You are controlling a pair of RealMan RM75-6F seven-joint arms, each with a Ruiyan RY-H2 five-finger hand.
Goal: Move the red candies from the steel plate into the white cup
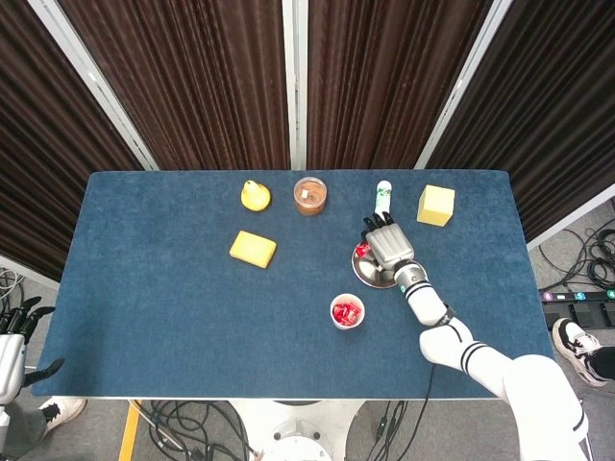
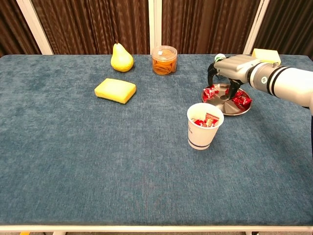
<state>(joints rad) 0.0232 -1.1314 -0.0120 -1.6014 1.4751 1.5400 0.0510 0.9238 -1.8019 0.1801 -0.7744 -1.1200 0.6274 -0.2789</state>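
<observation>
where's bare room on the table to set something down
The near half of the table is bare in front of the white cup and yellow sponge; so is the far left, beside the pear. It is crowded around the steel plate, under the right hand.
</observation>
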